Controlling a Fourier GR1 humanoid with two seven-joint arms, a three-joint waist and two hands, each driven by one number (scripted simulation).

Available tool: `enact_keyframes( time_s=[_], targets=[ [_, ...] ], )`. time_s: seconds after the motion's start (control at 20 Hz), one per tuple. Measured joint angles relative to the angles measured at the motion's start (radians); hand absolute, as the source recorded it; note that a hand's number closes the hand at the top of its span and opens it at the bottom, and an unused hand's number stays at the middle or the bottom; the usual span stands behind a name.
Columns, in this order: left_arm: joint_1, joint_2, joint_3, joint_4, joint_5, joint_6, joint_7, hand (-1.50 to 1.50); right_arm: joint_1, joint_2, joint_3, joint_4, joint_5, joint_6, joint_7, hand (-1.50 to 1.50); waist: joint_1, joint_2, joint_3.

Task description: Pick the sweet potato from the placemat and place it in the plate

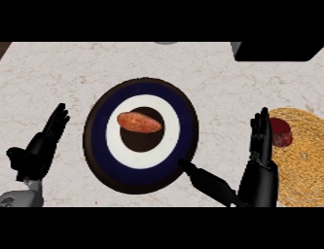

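Observation:
An orange sweet potato (139,122) lies in the middle of the round plate (97,130), which has a dark blue rim, a white ring and a dark centre. To the right lies a woven yellow placemat (312,160) with a dark red object (282,132) on its left part. My right hand (260,168) stands open between plate and placemat, fingers straight up, thumb stretched toward the plate's lower right rim. It holds nothing. My left hand (41,146) rests open at the plate's left, fingers up.
The counter is pale marble (57,73). A black box-like object (279,51) sits at the back right edge. Dark wood shows at the far left and right corners.

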State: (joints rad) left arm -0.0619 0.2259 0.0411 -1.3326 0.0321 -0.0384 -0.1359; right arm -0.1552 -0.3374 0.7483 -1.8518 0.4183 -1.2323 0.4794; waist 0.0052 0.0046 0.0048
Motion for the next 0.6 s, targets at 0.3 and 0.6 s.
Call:
enact_keyframes(
  time_s=[0.3,0.6],
  targets=[
    [0.011,0.01,0.008,-0.02,0.012,-0.018,0.01,0.0,0.097,-0.126,0.025,-0.081,-0.226,-0.026,-0.244,-1.5,0.003,-0.001,0.002],
    [0.011,0.002,0.011,-0.013,0.006,-0.013,0.006,0.0,0.185,-0.115,-0.022,-0.032,-0.429,0.051,-0.507,-1.5,-0.002,-0.001,0.003]
  ],
)
